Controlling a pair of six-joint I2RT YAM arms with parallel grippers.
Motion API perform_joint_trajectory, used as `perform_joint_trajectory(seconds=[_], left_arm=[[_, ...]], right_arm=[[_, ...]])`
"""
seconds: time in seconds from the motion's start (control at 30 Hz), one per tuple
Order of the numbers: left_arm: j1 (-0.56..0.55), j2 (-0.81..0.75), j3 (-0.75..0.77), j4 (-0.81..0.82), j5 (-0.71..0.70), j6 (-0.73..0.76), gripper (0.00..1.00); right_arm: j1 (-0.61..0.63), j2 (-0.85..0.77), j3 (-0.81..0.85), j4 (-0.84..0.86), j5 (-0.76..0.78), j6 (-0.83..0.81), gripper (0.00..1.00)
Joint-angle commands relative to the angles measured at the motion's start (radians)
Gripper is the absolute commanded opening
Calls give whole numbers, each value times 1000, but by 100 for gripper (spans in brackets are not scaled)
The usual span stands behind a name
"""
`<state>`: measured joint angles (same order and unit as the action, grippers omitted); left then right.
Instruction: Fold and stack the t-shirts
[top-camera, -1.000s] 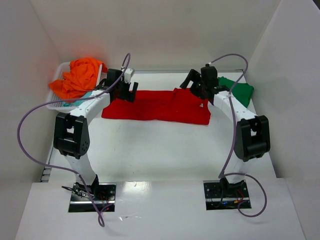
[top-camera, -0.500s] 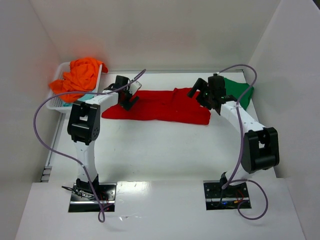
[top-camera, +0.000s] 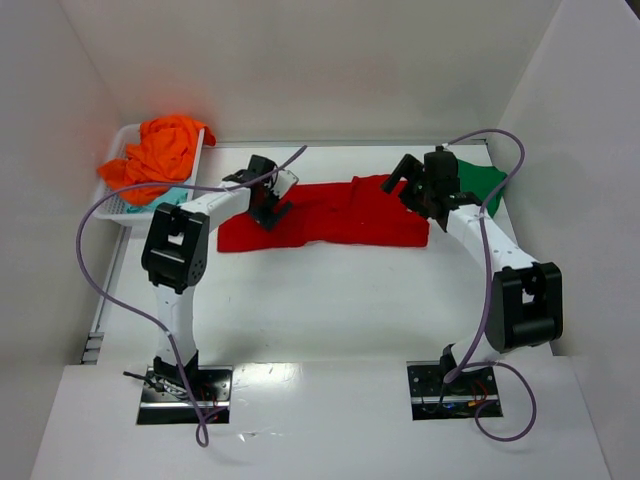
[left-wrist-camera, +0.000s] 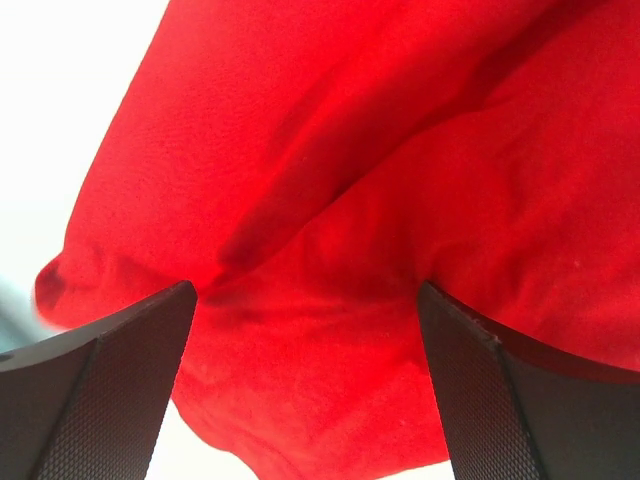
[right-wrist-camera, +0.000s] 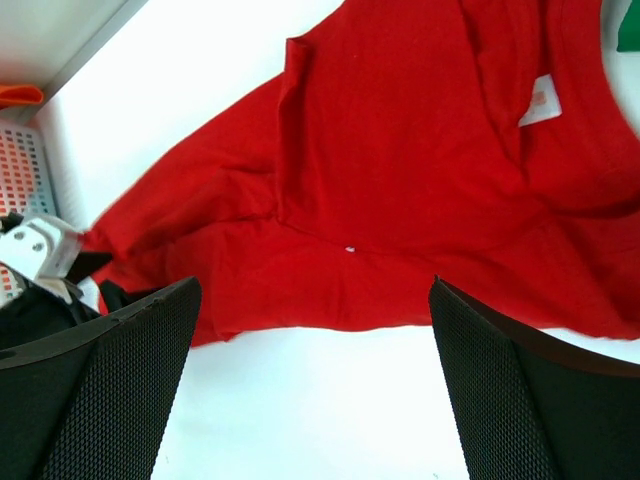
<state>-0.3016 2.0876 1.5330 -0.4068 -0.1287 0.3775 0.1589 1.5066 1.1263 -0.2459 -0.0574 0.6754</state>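
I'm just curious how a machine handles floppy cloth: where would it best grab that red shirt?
Probably at its two ends, coming down from above. The red shirt lies flat in a long strip across the table, so one pinch in the middle would likely let it sag. The left gripper and right gripper hang open, one over each end.

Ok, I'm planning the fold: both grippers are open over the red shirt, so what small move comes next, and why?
Probably lower both and pinch the cloth. The left gripper hangs open over the red shirt at its left end, the right gripper open above the collar end; neither holds cloth, and it lies rumpled.
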Motion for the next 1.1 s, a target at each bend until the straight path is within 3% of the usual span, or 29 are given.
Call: perform_joint_trajectory(seconds=[0.0,0.2,0.43,0.7,1.07], left_arm=[[-22,-43,-52,-135,150,-190,99],[-125,-177,-206,-144,219,-449,99],[-290,-297,-388,-170,287,-606,99],[-369,-460,-523,-148,422,-736,99],[-449,-469,-590,-49,417,-804,99]], right_arm=[[-5,-17,-9,25,16,-14,100],[-5,16,-46,2,27,-14,100],[17,111,-59,-13,48,-14,100],[102,299,62,-24,83,-16,100],[174,535,260,-98,177,-5,100]])
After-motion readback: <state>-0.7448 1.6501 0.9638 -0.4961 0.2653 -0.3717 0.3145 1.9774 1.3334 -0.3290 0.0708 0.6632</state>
